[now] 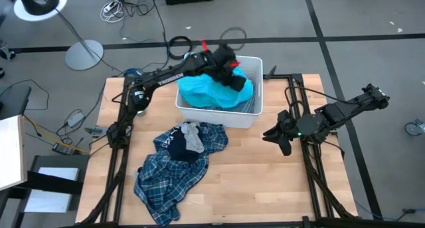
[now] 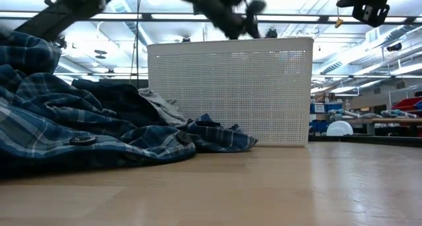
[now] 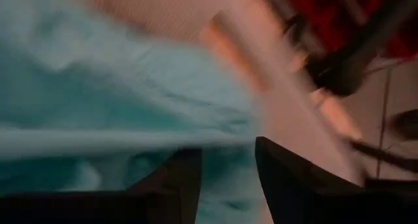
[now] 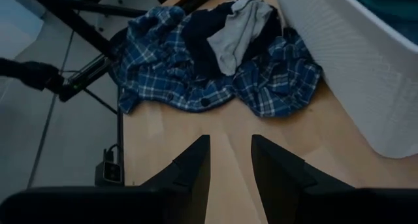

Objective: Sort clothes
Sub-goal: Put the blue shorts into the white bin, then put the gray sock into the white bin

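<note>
A turquoise piece [image 1: 212, 92] fills the white bin [image 1: 255, 62], with a blue-grey striped garment [image 1: 247, 107] at the bin's near right corner. My left gripper [image 1: 236, 80] hangs open over the turquoise piece [image 3: 98, 87]; in the low view it [image 2: 241, 18] is above the bin's rim with nothing hanging from it. A navy plaid shirt [image 1: 172, 175] lies spread on the table, with a grey top [image 1: 193, 139] and a dark navy item [image 1: 179, 149] on it. My right gripper [image 1: 277, 141] is open and empty above the table, right of the bin.
The bin [image 2: 231, 87] stands at the table's far middle, its near wall next to the plaid shirt [image 2: 79, 134]. Bare wood [image 1: 265, 181] lies to the right of the shirt, under my right gripper [image 4: 228, 172]. Cables and a lamp base lie on the floor beyond the table.
</note>
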You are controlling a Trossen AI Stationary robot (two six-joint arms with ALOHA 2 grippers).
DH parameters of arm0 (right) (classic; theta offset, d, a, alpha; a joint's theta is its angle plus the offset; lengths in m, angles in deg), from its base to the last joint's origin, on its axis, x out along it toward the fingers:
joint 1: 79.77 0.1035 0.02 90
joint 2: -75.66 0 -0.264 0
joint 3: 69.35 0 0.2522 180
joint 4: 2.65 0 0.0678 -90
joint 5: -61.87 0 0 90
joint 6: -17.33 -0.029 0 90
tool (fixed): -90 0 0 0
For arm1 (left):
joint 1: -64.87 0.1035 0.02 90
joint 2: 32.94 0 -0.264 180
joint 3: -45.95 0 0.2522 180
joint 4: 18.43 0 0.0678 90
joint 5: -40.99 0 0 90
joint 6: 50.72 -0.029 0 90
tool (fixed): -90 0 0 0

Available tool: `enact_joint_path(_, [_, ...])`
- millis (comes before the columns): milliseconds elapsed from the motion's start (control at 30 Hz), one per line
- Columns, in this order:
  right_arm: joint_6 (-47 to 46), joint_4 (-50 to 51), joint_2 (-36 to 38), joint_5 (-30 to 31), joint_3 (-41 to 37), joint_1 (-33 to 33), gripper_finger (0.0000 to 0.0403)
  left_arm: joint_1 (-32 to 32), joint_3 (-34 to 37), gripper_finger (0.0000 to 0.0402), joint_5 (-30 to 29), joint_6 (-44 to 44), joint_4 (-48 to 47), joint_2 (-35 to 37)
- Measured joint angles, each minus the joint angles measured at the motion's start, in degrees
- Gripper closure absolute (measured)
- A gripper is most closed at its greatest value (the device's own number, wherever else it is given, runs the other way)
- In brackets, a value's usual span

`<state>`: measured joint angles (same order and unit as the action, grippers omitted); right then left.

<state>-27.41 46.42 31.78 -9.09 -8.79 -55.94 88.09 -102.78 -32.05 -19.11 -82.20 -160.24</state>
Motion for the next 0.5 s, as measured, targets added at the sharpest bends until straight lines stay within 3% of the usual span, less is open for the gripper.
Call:
enact_joint_path(133, [1.50,0.33,0.07,-1.65,-0.02,-0.02,0.0290,-1.40,3.27,0.0254,-3.81,1.56,5.19,5.46])
enact_joint_path(300, [2.16,0.40,0.11,-5.99,-0.02,0.11,0.0290,-4.26,3.38,0.0254,-12.85,0.56,-1.07,10.83])
enact_joint_path(500, [4.71,0.15,-0.42,-7.31,-0.02,0.14,0.0290,-13.16,3.36,0.0254,-27.92,0.12,-7.85,17.82])
